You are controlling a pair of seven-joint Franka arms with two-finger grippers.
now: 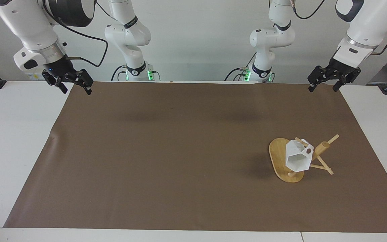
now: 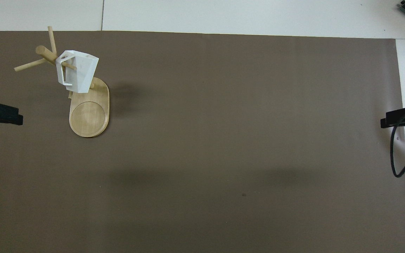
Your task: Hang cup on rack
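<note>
Facing view: the cup (image 1: 297,158) hangs by its handle on a peg of the rack (image 1: 282,161), toward the left arm's end of the worktop (image 1: 12,134). The left gripper (image 1: 323,83) and right gripper (image 1: 74,88) hover with fingers spread wide, holding nothing.

Overhead view: the cup (image 2: 77,72) hangs over the rack's base (image 2: 89,114); both grippers are well apart from it.

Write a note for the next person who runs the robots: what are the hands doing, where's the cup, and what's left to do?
Left gripper: open, empty, up over the middle of the brown mat's edge at its own end.
Right gripper: open, empty, over the middle of the mat's edge at the right arm's end.
Cup: hanging by its handle on a peg of the rack, toward the left arm's end.
Done: cup is hung.
Left: nothing that shows.
</note>
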